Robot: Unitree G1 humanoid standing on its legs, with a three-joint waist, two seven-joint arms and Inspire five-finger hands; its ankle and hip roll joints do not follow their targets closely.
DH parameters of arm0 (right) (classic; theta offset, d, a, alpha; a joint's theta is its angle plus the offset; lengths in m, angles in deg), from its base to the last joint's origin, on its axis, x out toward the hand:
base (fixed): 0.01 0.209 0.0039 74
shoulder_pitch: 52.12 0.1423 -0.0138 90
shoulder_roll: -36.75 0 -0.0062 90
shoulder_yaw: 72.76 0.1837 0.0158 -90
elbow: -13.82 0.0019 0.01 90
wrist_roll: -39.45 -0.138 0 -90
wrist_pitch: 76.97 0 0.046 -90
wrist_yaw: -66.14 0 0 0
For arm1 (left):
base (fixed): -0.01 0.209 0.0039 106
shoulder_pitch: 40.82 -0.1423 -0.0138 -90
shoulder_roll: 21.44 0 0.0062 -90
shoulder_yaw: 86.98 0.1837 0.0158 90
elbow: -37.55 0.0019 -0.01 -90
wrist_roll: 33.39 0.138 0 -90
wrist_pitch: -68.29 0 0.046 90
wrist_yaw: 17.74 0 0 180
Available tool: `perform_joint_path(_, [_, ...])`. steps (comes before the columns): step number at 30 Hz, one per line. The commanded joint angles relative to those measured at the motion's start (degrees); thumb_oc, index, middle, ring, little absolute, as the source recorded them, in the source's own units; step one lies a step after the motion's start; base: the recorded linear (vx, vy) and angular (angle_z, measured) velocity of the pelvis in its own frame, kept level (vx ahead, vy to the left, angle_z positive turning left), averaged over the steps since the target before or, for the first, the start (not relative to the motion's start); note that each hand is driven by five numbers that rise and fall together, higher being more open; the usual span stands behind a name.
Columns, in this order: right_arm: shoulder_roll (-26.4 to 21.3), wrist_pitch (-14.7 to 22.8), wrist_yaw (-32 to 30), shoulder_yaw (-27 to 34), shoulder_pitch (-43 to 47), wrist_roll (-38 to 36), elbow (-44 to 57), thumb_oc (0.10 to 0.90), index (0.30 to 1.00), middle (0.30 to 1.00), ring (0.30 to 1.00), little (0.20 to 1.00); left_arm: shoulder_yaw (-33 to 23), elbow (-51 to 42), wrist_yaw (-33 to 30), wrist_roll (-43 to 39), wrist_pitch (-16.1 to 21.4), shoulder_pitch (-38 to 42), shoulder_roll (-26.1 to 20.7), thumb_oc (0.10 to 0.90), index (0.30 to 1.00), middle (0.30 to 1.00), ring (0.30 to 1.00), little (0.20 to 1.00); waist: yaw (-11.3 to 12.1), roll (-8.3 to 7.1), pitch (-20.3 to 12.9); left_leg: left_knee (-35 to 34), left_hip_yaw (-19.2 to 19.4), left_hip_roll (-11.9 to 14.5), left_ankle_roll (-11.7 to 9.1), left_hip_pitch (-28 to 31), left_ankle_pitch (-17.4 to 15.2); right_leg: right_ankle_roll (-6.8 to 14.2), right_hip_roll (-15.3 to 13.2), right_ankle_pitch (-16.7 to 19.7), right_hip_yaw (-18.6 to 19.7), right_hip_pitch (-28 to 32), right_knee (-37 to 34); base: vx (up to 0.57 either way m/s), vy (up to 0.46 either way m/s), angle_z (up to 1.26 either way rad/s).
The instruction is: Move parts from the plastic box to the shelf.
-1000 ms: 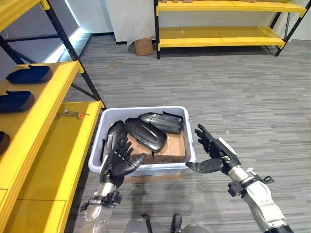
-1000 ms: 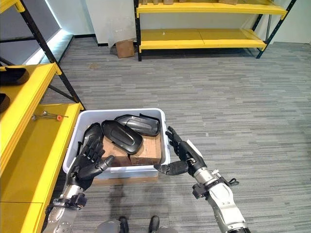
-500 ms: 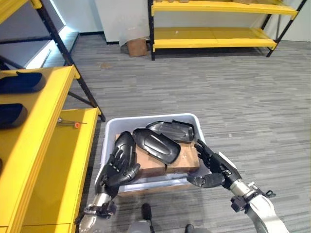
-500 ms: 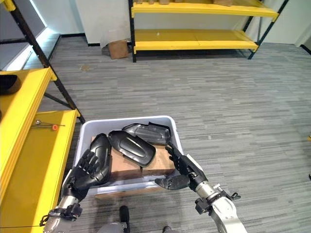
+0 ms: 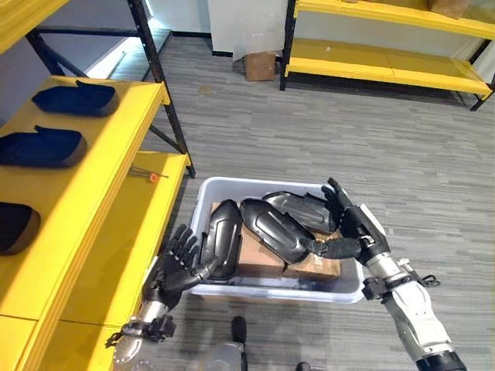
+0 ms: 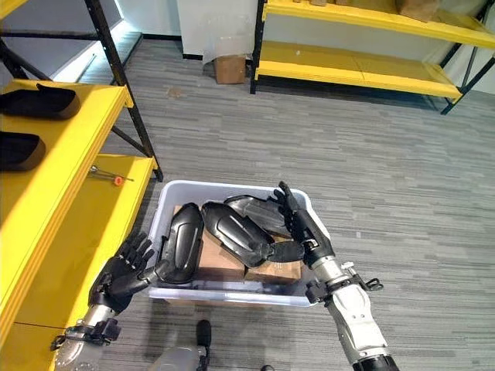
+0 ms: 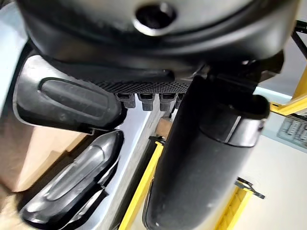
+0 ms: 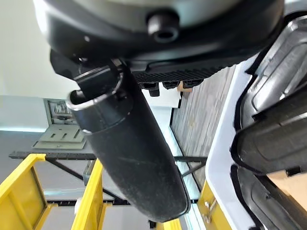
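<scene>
A white plastic box [image 5: 272, 293] stands on the floor with three glossy black moulded parts lying on cardboard blocks [image 5: 257, 263]. The left part [image 5: 223, 238] leans along the box's left wall, the middle part [image 5: 274, 229] lies slantwise, and the right part [image 5: 303, 209] rests at the back. My left hand [image 5: 175, 263] is open just outside the left wall, its fingers spread and its thumb by the left part. Over the box's right side my right hand [image 5: 353, 225] is open, with its thumb [image 5: 334, 248] reaching toward the middle part and nothing held.
On the left a yellow shelf [image 5: 116, 135] carries three dark blue parts [image 5: 73, 98] on its upper level. Its lower level [image 5: 128, 255] holds a small orange-tipped tool [image 5: 147, 175]. A second yellow shelf [image 5: 387, 68] and a cardboard box [image 5: 259, 66] stand far back.
The camera has shifted. My left hand has gone from the front left corner to the box's left wall. My right hand has gone from the front right corner to above the box's right side.
</scene>
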Motion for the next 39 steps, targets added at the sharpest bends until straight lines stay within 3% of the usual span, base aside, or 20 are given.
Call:
perform_joint_path(1, [-2.43, 7.15, 2.62, 1.44, 5.85, -2.65, 3.0, 0.9, 1.0, 1.0, 1.0, 1.0, -0.75, -6.41, 2.48, -3.07, 4.56, 2.13, -1.42, 0.9, 1.0, 1.0, 1.0, 1.0, 0.89, 0.58, -1.87, 3.79, 1.23, 2.69, -2.71, 1.24, -5.99, -0.92, 2.34, 4.6, -2.07, 1.16, -11.57, -0.04, -0.192, -0.29])
perform_joint_path(2, [-2.5, 7.02, 3.21, 1.35, 6.32, -3.87, 3.03, 0.9, 1.0, 1.0, 1.0, 1.0, -0.5, -6.54, 2.67, -3.93, 4.62, 1.86, -1.54, 0.9, 1.0, 1.0, 1.0, 1.0, 1.04, 0.46, -1.34, 3.74, 1.32, 3.04, -2.87, 1.38, -5.93, -0.34, 2.08, 6.02, -2.12, 0.82, -12.67, -0.09, -0.282, -0.15])
perform_joint_path(4, [-3.62, 7.56, 2.68, 1.53, 8.51, -2.44, 2.94, 0.9, 1.0, 1.0, 1.0, 1.0, 0.17, -7.43, 2.19, -6.23, 3.54, 1.39, -1.97, 0.9, 1.0, 1.0, 1.0, 1.0, 1.98, -0.13, -0.64, 2.64, 1.67, 4.17, -3.78, 0.56, -4.91, -0.95, 3.21, 5.81, -3.73, 1.51, -15.81, -0.09, -0.207, -0.14])
perform_joint_path(7, [-5.12, 7.02, 2.66, 2.13, 10.75, -2.07, 1.91, 0.9, 1.0, 1.0, 1.0, 1.0, 1.14, -7.39, 1.79, -6.95, 5.08, 2.25, -1.97, 0.9, 1.0, 1.0, 1.0, 1.0, 2.78, -0.19, 0.15, 1.5, 1.23, 4.49, -4.8, -0.82, -3.4, -1.64, 3.8, 5.38, -4.62, 2.32, -17.72, -0.12, -0.076, 0.01])
perform_joint_path(10, [-6.33, 5.46, 2.91, 2.67, 11.54, -1.77, 1.62, 0.9, 1.0, 1.0, 1.0, 1.0, 0.82, -8.39, 3.33, -8.06, 3.47, 2.45, -1.68, 0.9, 1.0, 1.0, 1.0, 1.0, 3.63, -0.46, 0.33, 0.87, 0.48, 4.43, -5.34, -1.44, -2.94, -1.94, 3.93, 5.52, -5.71, 3.08, -19.48, -0.06, -0.065, 0.18])
perform_joint_path(14, [-8.93, 6.23, 2.59, 2.49, 11.25, 4.92, 0.95, 0.9, 1.0, 1.0, 1.0, 1.0, 1.12, -9.15, 6.4, -8.42, 2.3, 0.63, -0.91, 0.9, 1.0, 1.0, 1.0, 1.0, 4.51, -0.28, 0.0, 0.59, -0.74, 4.89, -5.95, -1.34, -2.4, -2.77, 4.04, 4.79, -6.76, 4.35, -19.8, 0.07, -0.05, 0.16])
perform_joint_path(15, [-10.55, 10.6, -4.79, 1.83, 11.84, 20.67, 1.91, 0.9, 1.0, 1.0, 1.0, 1.0, 1.33, -8.93, 5.77, -8.31, 2.51, 0.4, -1.2, 0.9, 1.0, 1.0, 1.0, 1.0, 4.51, -0.35, -0.16, 0.8, -1.07, 5.0, -6.1, -1.19, -2.52, -2.8, 4.14, 4.52, -6.73, 4.5, -19.57, 0.09, -0.054, 0.06])
perform_joint_path(16, [-11.09, 11.17, -7.3, 1.59, 12.09, 23.9, 2.37, 0.9, 1.0, 1.0, 1.0, 1.0, 1.36, -8.87, 5.43, -8.04, 2.62, 0.4, -1.26, 0.9, 1.0, 1.0, 1.0, 1.0, 4.52, -0.35, -0.15, 0.89, -1.15, 5.03, -6.12, -1.19, -2.55, -2.82, 4.14, 4.48, -6.72, 4.49, -19.51, 0.1, -0.073, 0.06])
perform_joint_path(18, [-15.37, 12.0, -13.14, -1.72, 15.59, 37.73, 4.39, 0.9, 1.0, 1.0, 1.0, 1.0, 2.01, -9.08, 4.65, -8.12, 2.77, 0.67, -2.02, 0.9, 1.0, 1.0, 1.0, 1.0, 4.81, -0.45, 0.43, 1.58, -1.47, 5.19, -6.24, -1.55, -2.74, -2.9, 4.28, 4.26, -6.49, 3.99, -18.97, 0.03, -0.087, 0.06])
perform_joint_path(20, [-17.11, 11.45, -14.01, -3.54, 17.49, 41.23, 5.56, 0.9, 1.0, 1.0, 1.0, 1.0, 2.55, -9.1, 5.2, -7.31, 3.12, 1.27, -2.77, 0.9, 1.0, 1.0, 1.0, 1.0, 4.96, -0.59, 1.17, 1.9, -1.81, 5.37, -6.37, -2.47, -2.55, -2.99, 4.52, 4.26, -6.72, 2.99, -18.55, -0.06, -0.114, 0.0])
perform_joint_path(23, [-20.74, 9.89, -15.54, -8.12, 23.94, 43.95, 4.01, 0.9, 1.0, 1.0, 1.0, 1.0, 3.99, -10.65, 6.98, -8.65, 2.7, 3.81, -5.35, 0.9, 1.0, 1.0, 1.0, 1.0, 5.71, -0.18, 4.48, 2.53, -2.93, 5.21, -6.61, -4.7, -2.42, -3.33, 5.22, 3.62, -6.26, 0.16, -16.89, -0.17, -0.14, 0.06])
perform_joint_path(26, [-22.85, 8.98, -16.5, -12.21, 29.01, 47.77, 1.55, 0.9, 1.0, 1.0, 1.0, 1.0, 4.49, -12.44, 4.36, -5.49, 4.03, 6.34, -7.99, 0.9, 1.0, 1.0, 1.0, 1.0, 6.26, 0.1, 7.35, 2.74, -4.1, 5.03, -6.69, -7.15, -1.84, -3.7, 6.02, 2.92, -5.91, -2.5, -15.24, -0.15, -0.142, 0.1])
perform_joint_path(33, [-28.51, 5.33, -26.74, -22.98, 37.28, 60.95, -6.95, 0.9, 1.0, 1.0, 1.0, 1.0, 6.1, -18.97, 4.09, -4.24, 2.06, 8.74, -13.55, 0.9, 1.0, 1.0, 1.0, 1.0, 8.52, -0.24, 12.65, 2.71, -6.34, 5.19, -6.66, -12.46, -0.23, -4.75, 8.3, 1.75, -6.38, -7.99, -11.81, -0.07, -0.171, 0.11])
perform_joint_path(37, [-30.02, 4.42, -25.38, -28.26, 40.38, 65.14, -10.59, 0.9, 1.0, 1.0, 1.0, 1.0, 6.96, -20.31, 9.11, -4.01, -2.74, 8.59, -14.98, 0.9, 1.0, 1.0, 1.0, 1.0, 9.33, -0.43, 13.32, 2.96, -7.29, 5.33, -6.82, -14.76, 0.33, -5.02, 9.02, 1.76, -6.95, -10.19, -10.94, -0.02, -0.134, 0.11])
perform_joint_path(39, [-31.64, 3.47, -27.56, -31.36, 41.38, 63.29, -12.3, 0.9, 1.0, 1.0, 1.0, 1.0, 7.22, -20.19, 9.37, -3.71, -2.32, 7.35, -16.5, 0.9, 1.0, 1.0, 1.0, 1.0, 9.4, -0.56, 13.32, 2.44, -7.34, 5.61, -6.93, -16.04, 0.88, -5.03, 9.46, 2.14, -7.45, -11.68, -11.29, -0.03, -0.088, 0.03])
